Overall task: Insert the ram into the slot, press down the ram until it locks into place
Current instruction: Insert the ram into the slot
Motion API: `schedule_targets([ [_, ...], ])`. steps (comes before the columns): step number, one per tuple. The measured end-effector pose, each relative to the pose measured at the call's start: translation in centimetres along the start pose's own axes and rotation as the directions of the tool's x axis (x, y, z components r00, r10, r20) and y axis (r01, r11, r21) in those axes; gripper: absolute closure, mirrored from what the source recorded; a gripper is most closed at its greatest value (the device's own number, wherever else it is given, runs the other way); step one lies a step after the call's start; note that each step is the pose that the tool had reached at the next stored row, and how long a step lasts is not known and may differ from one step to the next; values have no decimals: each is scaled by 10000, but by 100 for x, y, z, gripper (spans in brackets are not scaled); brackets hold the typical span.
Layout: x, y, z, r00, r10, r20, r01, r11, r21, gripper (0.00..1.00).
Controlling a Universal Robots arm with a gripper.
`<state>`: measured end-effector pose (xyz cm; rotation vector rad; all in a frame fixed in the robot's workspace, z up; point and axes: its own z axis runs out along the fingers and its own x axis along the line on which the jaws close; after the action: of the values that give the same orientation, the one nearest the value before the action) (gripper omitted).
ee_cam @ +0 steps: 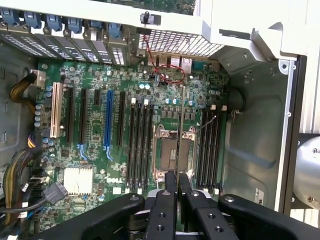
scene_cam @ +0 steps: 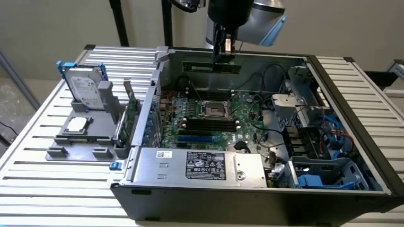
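Exterior view, hand pinching ram above the open case, seemingly level, well clear of the black slots on the board below.

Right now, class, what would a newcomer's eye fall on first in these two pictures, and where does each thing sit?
The gripper holds the ram in the air above the far edge of the open computer case in the exterior view. Below it lies the green motherboard, with rows of black memory slots on both sides of the metal processor socket.
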<state>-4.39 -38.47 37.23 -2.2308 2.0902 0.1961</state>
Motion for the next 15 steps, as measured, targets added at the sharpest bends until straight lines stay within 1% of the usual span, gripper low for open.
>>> schedule_targets([
  [4,10,-2,62,9998,-218,-16,218,9998,-31,86],
  [8,28,-3,123,9996,-295,-23,295,9996,-36,86],
  [12,47,-5,187,9995,-305,-27,305,9995,-10,86],
  [15,52,-6,219,9995,-315,-58,316,9995,51,86],
])
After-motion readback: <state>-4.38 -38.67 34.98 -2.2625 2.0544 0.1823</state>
